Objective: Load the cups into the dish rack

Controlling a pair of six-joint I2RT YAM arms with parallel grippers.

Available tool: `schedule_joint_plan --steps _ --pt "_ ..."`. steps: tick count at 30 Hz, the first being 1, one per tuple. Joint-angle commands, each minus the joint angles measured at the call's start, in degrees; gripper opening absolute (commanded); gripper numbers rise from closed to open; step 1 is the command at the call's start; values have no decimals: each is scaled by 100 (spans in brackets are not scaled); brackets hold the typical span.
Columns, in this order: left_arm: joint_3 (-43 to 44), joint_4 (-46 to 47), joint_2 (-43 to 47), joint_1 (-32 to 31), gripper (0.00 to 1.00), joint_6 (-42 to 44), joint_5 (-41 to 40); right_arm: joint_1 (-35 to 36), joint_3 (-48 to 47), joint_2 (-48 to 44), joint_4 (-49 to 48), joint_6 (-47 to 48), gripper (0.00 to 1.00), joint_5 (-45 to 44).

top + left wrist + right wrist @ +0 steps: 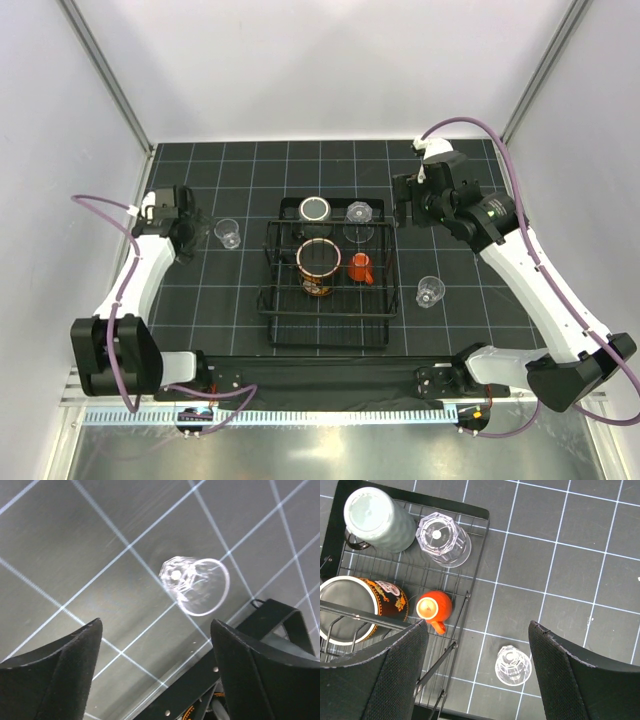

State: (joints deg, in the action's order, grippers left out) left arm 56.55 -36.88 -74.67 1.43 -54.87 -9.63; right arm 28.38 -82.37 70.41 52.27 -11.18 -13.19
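A: Top view. Left gripper (197, 228)?
B: Spread wide, empty, just beside left clear cup (228, 233) on black gridded mat (200, 170). Right gripper (403, 208) likewise wide, empty, beside far right corner of dish rack (330, 341).
A: Left wrist view?
B: Matte black fingers (60, 670) well apart, touching nothing. Faceted, transparent left clear cup ahead on mat, not between them.
A: Right wrist view?
B: Textured fingers apart, nothing gripped. In black wire dish rack: glossy patterned mug (380, 597), orange cup (434, 607), smooth grey-green cup (380, 520), racked clear cup (442, 540). Outside, on mat near dish rack: right clear cup (512, 666).
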Motion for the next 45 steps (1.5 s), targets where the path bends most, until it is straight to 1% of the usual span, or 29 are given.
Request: schedule_joint_plan --steps 1,3,5,8,15,17,19,20,21,22,25,27,28,31,32,35,36,38,39,40,41,42,44,45 --pt "241 454 -55 33 87 108 92 1 -122 -54 -182 -33 82 150" --pt "470 445 -371 24 89 108 189 1 -139 -80 -165 -51 82 168" --pt "628 366 -617 33 89 91 356 10 -148 -142 -147 -51 82 150" --pt "734 366 -1135 24 84 12 523 1 -113 -229 -112 -42 82 106" --pt "453 919 -1550 33 78 -33 532 1 -131 -282 -33 19 82 18" --pt "409 981 -1673 24 72 38 585 1 -95 -317 -33 19 82 18" --pt "243 1113 -1656 33 67 82 646 10 -60 -326 -42 11 82 27" --pt "198 1191 -1638 33 60 91 646 10 -51 -326 -33 11 82 36" --pt "155 1227 -1612 24 57 143 646 1 -51 -326 -33 -7 82 53" --pt "93 1271 -1568 33 52 170 655 1 -51 -318 -33 -24 82 80" --pt "40 1350 -1533 33 45 231 629 10 -43 -344 -50 -68 82 132" --pt "31 1350 -1559 33 36 266 638 1 -43 -353 -68 -86 82 238" --pt "31 1359 -1576 33 28 293 672 9 -51 -353 -68 -112 82 273" --pt "22 1368 -1550 24 9 345 751 1 -60 -370 -68 -130 82 413" --pt "22 1351 -1507 33 0 363 778 9 -51 -388 -68 -139 82 449" --pt "-83 1315 -1103 24 0 442 927 1 -25 -423 -120 -139 82 580" --pt "-196 1315 -693 24 0 460 1093 9 -25 -432 -138 -139 82 703" --pt "-329 1263 -173 33 0 591 1269 9 -77 -432 -208 -139 82 870" --pt "-382 1245 387 24 0 635 1331 1 -104 -441 -226 -139 82 1062" --pt "-495 1245 740 33 0 670 1375 1 -139 -449 -252 -148 82 1169" --pt "-522 1271 1040 24 0 766 1585 9 -235 -458 -305 -148 83 1248" --pt "-549 1306 1626 33 0 811 1726 1 -288 -476 -314 -174 83 1571" --pt "-532 1455 2069 24 0 846 2112 10 -437 -528 -410 -209 83 1836" --pt "-497 1665 2245 24 0 820 2610 10 -464 -607 -472 -261 83 1977"
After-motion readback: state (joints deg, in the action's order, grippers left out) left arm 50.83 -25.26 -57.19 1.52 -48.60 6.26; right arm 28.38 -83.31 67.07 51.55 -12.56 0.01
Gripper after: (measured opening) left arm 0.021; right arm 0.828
